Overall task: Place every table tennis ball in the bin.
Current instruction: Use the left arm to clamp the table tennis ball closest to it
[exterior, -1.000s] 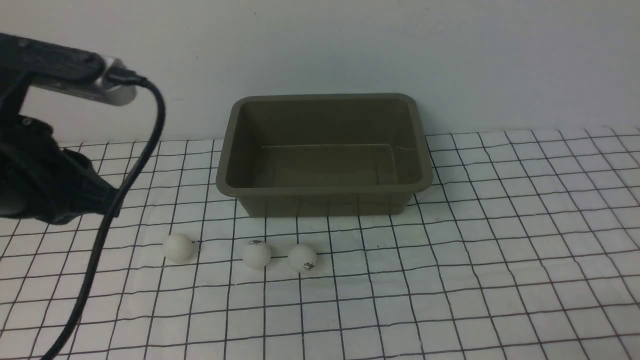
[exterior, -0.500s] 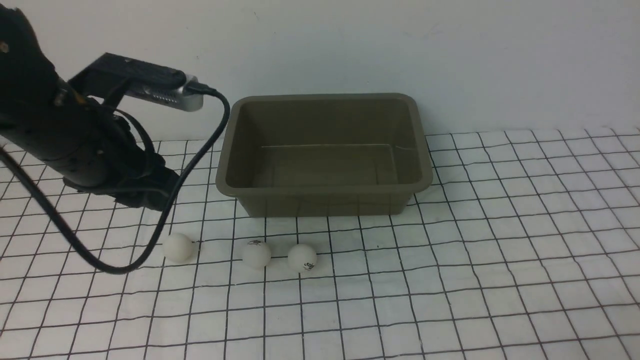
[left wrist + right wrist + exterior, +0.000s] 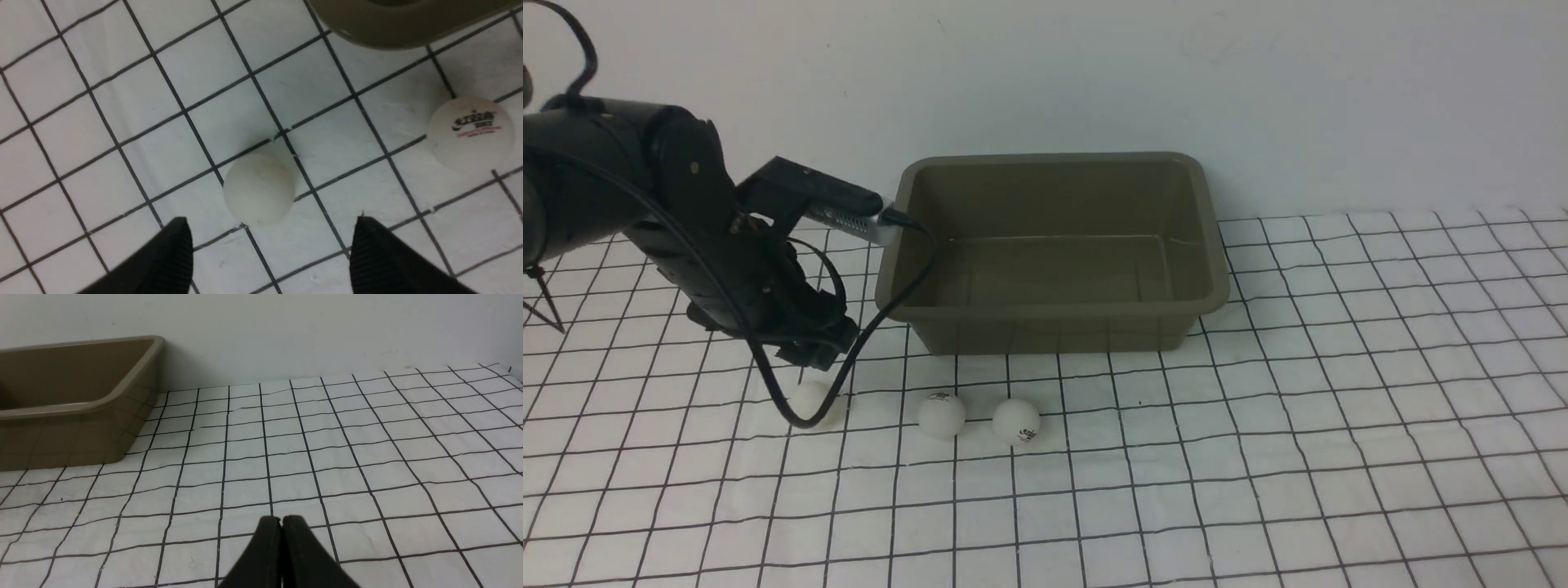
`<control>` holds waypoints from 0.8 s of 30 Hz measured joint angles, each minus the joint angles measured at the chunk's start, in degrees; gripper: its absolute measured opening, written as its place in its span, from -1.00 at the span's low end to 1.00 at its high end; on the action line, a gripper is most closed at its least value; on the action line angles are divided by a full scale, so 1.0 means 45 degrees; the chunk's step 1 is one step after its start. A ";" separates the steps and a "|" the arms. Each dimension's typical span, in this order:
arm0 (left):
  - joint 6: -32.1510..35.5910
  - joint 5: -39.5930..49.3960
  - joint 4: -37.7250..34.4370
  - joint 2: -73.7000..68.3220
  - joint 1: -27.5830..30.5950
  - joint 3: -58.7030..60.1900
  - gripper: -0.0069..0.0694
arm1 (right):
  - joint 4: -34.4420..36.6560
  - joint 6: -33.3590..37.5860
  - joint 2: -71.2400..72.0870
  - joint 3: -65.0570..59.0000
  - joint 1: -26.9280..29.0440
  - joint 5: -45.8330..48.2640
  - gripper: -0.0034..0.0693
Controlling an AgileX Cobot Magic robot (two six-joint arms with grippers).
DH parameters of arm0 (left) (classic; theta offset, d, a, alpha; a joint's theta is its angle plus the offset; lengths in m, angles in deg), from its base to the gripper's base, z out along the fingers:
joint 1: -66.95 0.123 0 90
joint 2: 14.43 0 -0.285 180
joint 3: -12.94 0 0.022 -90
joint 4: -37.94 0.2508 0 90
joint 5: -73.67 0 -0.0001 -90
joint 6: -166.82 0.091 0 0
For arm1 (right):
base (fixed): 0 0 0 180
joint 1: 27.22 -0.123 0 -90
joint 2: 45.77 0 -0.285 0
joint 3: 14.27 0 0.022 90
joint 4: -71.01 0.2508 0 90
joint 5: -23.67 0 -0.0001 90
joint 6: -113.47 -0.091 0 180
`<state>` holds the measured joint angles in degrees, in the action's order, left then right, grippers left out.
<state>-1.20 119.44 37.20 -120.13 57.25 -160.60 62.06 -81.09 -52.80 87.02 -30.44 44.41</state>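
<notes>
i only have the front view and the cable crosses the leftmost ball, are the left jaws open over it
observer: yes, the left wrist view shows the left gripper with jaws wide and the leftmost ball lined up just ahead of them
operator: right arm isnt in my frame, whats its gripper doing
observer: the right gripper is shut on nothing, above the checked cloth
operator: bin in the way
observer: no, the bin has its rim past the ball, apart from the gripper
</notes>
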 joint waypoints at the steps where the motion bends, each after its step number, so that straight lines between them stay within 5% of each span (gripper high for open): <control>1: -0.0013 -0.0176 0.0165 -0.0303 0.0000 0.0000 0.39 | 0.0000 0.0000 0.0000 0.0000 0.0000 0.0000 -0.95; 14: -0.0025 -0.0938 0.0687 -0.1706 0.0122 0.0000 0.39 | 0.0000 0.0000 0.0000 0.0000 0.0000 0.0000 -0.95; 24: -0.0014 -0.1210 0.0368 -0.2585 0.0357 -0.0037 0.58 | 0.0000 0.0000 0.0000 0.0000 0.0000 0.0000 -0.95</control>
<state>-1.26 113.99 38.86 -131.77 58.86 -160.77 62.06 -81.09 -52.80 87.02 -30.44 44.41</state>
